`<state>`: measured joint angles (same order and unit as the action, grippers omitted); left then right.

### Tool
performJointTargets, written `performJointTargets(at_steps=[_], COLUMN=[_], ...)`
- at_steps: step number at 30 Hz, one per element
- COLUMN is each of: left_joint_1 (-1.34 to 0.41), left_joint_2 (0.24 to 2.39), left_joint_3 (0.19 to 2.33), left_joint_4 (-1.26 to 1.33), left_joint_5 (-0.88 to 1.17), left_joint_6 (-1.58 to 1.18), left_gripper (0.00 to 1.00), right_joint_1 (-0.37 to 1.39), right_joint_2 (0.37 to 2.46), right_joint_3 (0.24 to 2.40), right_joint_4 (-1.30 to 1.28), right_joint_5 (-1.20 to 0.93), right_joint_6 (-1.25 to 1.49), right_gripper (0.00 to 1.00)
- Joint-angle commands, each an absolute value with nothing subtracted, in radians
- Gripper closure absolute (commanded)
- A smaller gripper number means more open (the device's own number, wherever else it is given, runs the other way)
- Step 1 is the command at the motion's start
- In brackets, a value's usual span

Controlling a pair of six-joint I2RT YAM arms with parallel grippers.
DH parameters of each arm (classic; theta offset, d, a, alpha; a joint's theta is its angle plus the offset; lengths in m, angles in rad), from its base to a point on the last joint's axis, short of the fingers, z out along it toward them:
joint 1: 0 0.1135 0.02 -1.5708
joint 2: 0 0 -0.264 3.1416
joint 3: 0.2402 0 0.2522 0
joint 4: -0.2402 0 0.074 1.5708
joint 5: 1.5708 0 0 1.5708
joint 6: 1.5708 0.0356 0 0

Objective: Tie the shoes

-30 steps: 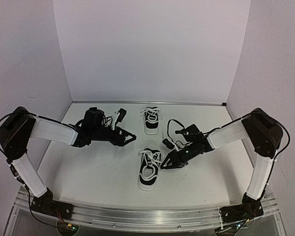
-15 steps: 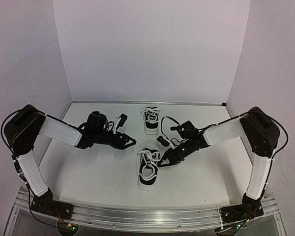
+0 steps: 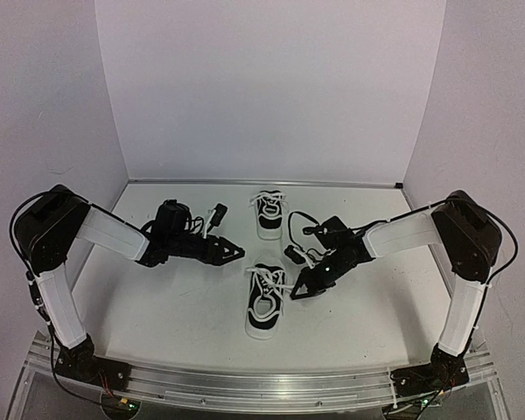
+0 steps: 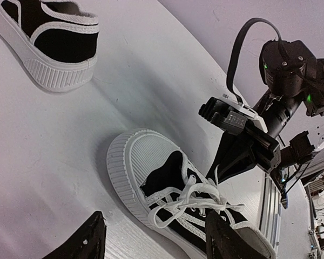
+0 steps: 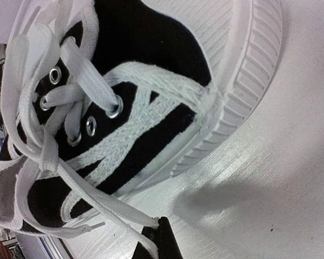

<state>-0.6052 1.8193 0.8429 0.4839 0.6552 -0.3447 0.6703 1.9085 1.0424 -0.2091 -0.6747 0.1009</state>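
Observation:
Two black shoes with white soles and laces lie on the table: the near shoe [image 3: 262, 302] [image 4: 173, 189] [image 5: 146, 65] toward the front, the far shoe [image 3: 269, 214] [image 4: 48, 38] behind it. My right gripper [image 3: 295, 293] [image 5: 159, 243] is down at the near shoe's right side, shut on a strand of its white lace [image 5: 97, 202], which runs from the loose knot to the fingertips. My left gripper [image 3: 234, 255] [image 4: 156, 243] hovers just left of that shoe's toe, open, nothing between its fingers [image 4: 89, 240].
White walls enclose the table on three sides. The right arm's wrist and cable [image 4: 281, 81] hang to the right of the near shoe. A metal rail [image 3: 262, 385] runs along the front edge.
My right gripper has closed on the near shoe's lace. The left arm has shifted slightly, its jaws staying open.

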Motion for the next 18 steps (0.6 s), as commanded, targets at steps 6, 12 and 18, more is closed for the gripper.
performJointTargets(at_steps=[6,12,18], left_joint_1=[-0.602,-0.602,-0.612], left_joint_2=[1.939,2.004,2.048], left_joint_3=[0.827,0.827,0.830], left_joint_4=[0.748,0.853,0.920], left_joint_5=[0.753,0.790,0.817], left_joint_6=[-0.519,-0.587,-0.623], left_gripper=[0.39,0.43,0.46], right_joint_1=[0.672,0.672,0.672], right_joint_2=[1.876,1.887,1.890], right_joint_3=[1.040,1.049,1.052], right_joint_4=[-0.256,-0.256,-0.257], right_joint_5=[-0.624,-0.619,-0.617], right_joint_6=[0.105,0.113,0.118], right_gripper=[1.00,1.00,1.00])
